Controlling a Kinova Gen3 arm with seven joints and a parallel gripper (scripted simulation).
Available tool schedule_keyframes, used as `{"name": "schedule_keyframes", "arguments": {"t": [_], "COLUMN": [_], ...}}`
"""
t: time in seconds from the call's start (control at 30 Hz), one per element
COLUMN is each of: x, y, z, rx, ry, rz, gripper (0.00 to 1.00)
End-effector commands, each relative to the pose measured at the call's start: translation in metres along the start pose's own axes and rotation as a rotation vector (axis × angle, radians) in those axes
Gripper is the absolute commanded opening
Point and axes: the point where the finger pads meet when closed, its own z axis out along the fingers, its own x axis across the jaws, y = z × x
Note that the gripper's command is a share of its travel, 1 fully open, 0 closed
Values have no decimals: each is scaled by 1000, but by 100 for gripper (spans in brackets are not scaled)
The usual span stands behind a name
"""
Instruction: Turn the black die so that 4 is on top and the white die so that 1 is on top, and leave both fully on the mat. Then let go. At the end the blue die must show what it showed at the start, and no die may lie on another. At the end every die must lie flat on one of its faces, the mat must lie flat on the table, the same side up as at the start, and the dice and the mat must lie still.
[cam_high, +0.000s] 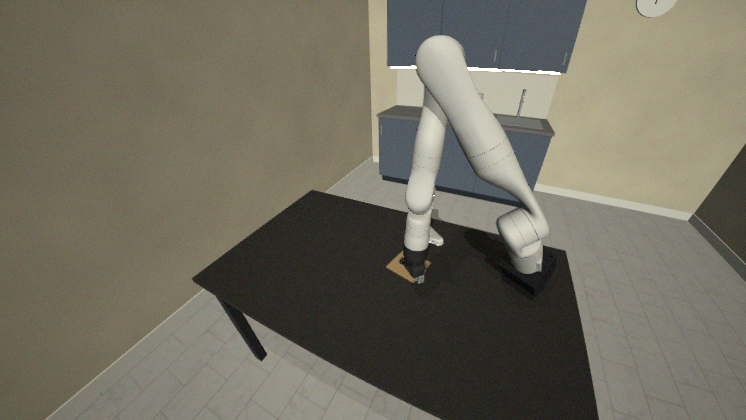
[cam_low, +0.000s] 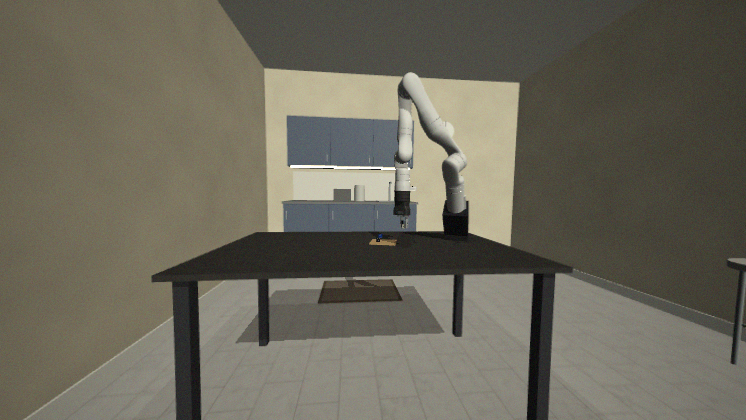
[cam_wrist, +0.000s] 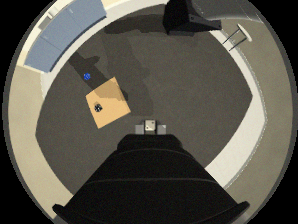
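Top view: we see the gripper (cam_high: 420, 276) (cam_low: 404, 224) (cam_wrist: 150, 124) beside the mat (cam_high: 397, 267) (cam_low: 390, 242) (cam_wrist: 114, 106).
Exterior view: we see it raised above the table (cam_high: 334, 292) (cam_low: 334, 259) (cam_wrist: 200, 90).
Wrist view, fingers: partly open, clamped on the white die (cam_wrist: 150, 125).
Black die (cam_wrist: 98, 108): on the mat; top number perhaps unreadable.
Blue die (cam_wrist: 87, 76): off the mat.

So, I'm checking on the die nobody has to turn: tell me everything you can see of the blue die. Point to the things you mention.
The blue die (cam_low: 380, 236) (cam_wrist: 87, 76) is a small, bright blue cube with pale specks, its material unclear. It lies on the dark table, just off the mat, within a shadow. Nothing appears to touch it but the tabletop. Its top number is too small to read.
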Motion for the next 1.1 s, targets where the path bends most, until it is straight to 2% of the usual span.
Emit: {"name": "schedule_keyframes", "arguments": {"t": [0.0, 0.17, 0.57, 0.87, 0.93, 1.07], "x": [0, 1, -1, -8, -8, -12], "y": [1, 6, 3, -16, -16, -30], "z": [1, 8, 8, 11, 11, 13], "rx": [0, -1, -6, -45, -45, -84], "ry": [-1, 0, 11, 67, 67, 107], "rz": [-16, -87, -81, -48, -48, -25], "gripper": [40, 40, 40, 40, 40, 40]}}
